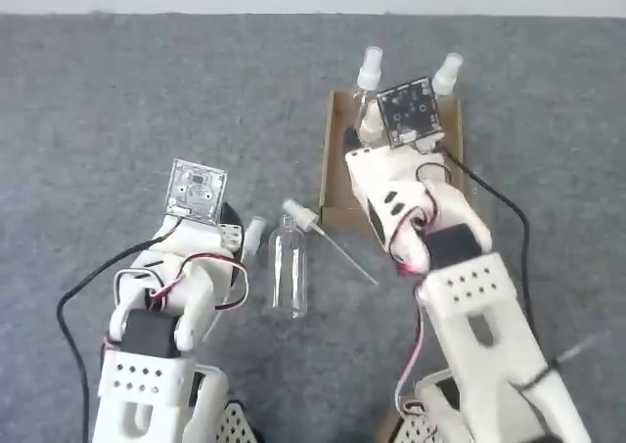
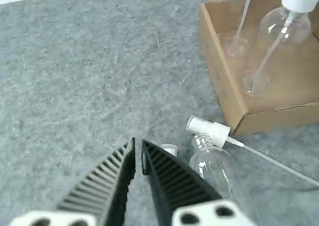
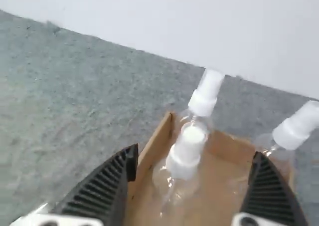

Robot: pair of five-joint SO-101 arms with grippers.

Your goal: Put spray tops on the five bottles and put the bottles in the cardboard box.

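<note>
A clear bottle (image 1: 288, 270) lies on its side on the grey mat, neck toward the cardboard box (image 1: 331, 159). A white spray top (image 1: 298, 212) lies loose at its neck, its thin tube running over the mat outside the bottle. In the left wrist view my left gripper (image 2: 138, 146) is shut and holds nothing, just beside that bottle (image 2: 215, 165) and spray top (image 2: 209, 129). My right gripper (image 3: 192, 166) hangs open over the box (image 3: 155, 140), its fingers wide on either side of an upright capped bottle (image 3: 187, 151). Two more capped bottles (image 3: 205, 94) (image 3: 295, 125) stand behind it.
A small white piece (image 2: 169, 148) lies on the mat close to my left gripper's finger. The right arm (image 1: 416, 213) covers much of the box from above. Open grey mat stretches to the left and far side of the box.
</note>
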